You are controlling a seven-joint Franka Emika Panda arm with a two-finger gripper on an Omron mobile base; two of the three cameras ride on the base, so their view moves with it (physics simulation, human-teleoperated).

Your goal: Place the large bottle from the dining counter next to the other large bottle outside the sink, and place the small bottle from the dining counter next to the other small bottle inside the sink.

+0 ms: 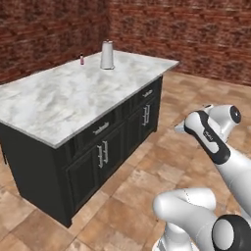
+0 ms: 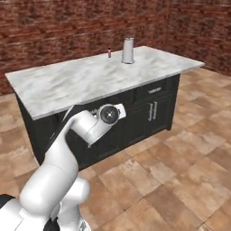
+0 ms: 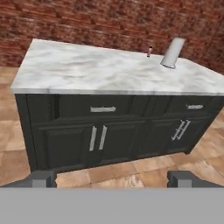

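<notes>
Jaws: gripper [image 3: 112, 178] spread wide, holding nothing.
Counter [image 3: 87, 72]: large bottle [image 3: 172, 53] upright, small bottle [image 3: 149, 51] just beside it.

**Two bottles at the far end of the counter**

The dining counter [image 1: 63, 98] stands ahead of me at twelve o'clock, drawers and cabinet doors [image 3: 98, 138] facing me. On its far end the large bottle [image 1: 107, 55] stands upright, well away from me. The small bottle [image 1: 82, 59] stands near it, at its nine o'clock, apart.
</notes>
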